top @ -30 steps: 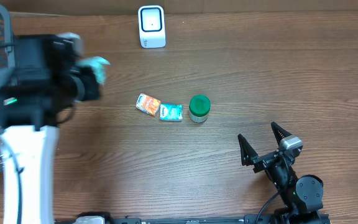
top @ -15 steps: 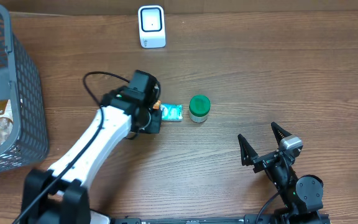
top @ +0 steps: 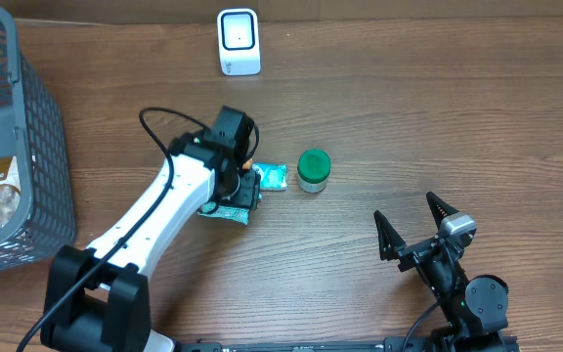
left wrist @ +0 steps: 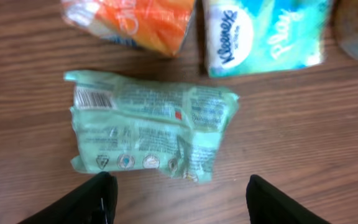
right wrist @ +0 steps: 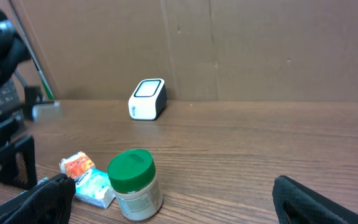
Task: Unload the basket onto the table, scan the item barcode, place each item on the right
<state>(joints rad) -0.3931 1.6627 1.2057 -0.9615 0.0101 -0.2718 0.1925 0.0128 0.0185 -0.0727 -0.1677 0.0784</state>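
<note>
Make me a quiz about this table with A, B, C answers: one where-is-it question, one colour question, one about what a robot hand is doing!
1. What colour is the jar's lid? A red, B green, C blue.
2. Where is the white scanner? A at the table's far edge, B touching the jar, C on top of the jar.
3. What is the left gripper doing? A squeezing the jar, B shut on the scanner, C open, not holding the green packet.
Answers: B, green seen from above; A, it stands alone at the back; C, fingers apart, packet lying flat.
</note>
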